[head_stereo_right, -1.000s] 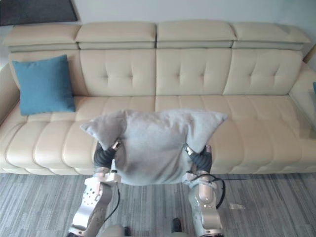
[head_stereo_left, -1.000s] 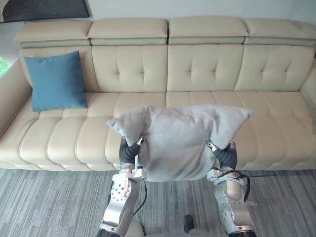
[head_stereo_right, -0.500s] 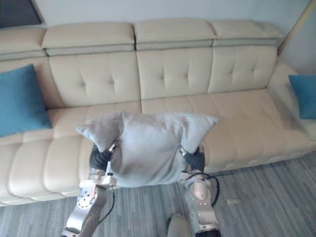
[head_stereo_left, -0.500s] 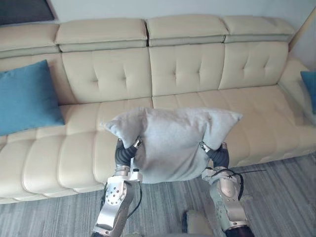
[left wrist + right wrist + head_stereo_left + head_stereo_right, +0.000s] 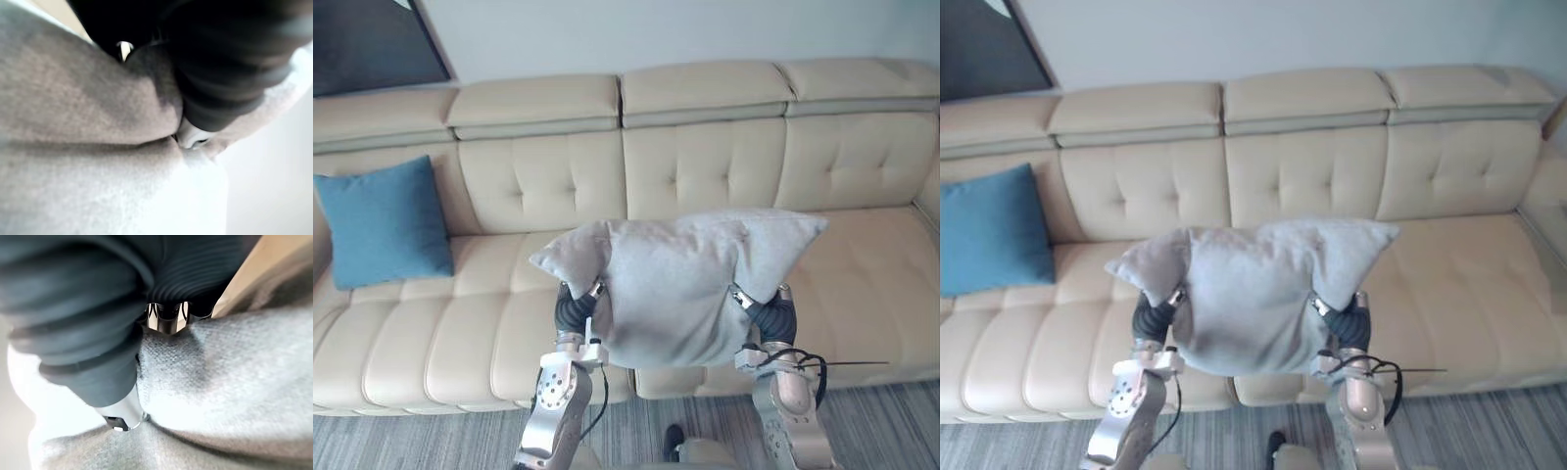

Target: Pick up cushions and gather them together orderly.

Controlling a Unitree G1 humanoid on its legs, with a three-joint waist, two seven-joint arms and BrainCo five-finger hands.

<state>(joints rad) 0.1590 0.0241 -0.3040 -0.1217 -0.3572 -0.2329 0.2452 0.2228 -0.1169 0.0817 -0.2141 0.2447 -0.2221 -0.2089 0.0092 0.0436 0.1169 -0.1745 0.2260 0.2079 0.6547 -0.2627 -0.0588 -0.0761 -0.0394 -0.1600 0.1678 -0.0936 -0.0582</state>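
Observation:
A large grey cushion (image 5: 675, 284) hangs in the air in front of me, over the sofa's front edge. My left hand (image 5: 574, 309) grips it under its left corner and my right hand (image 5: 771, 318) under its right corner. In the left wrist view the thumb (image 5: 193, 139) digs into the grey cloth (image 5: 73, 122). In the right wrist view the thumb (image 5: 122, 413) and the fingers (image 5: 166, 316) pinch a bulge of the cloth (image 5: 220, 367). A blue cushion (image 5: 384, 220) leans upright against the sofa's back at the left end.
The long cream sofa (image 5: 862, 264) spans the view, its seat bare between the blue cushion and the right end. Grey striped carpet (image 5: 411, 441) lies in front of it. A dark panel (image 5: 362, 44) hangs on the wall at the upper left.
The whole picture has shifted, so the camera has moved. The grey cushion stays held in both hands as before; the blue cushion has not moved on the sofa.

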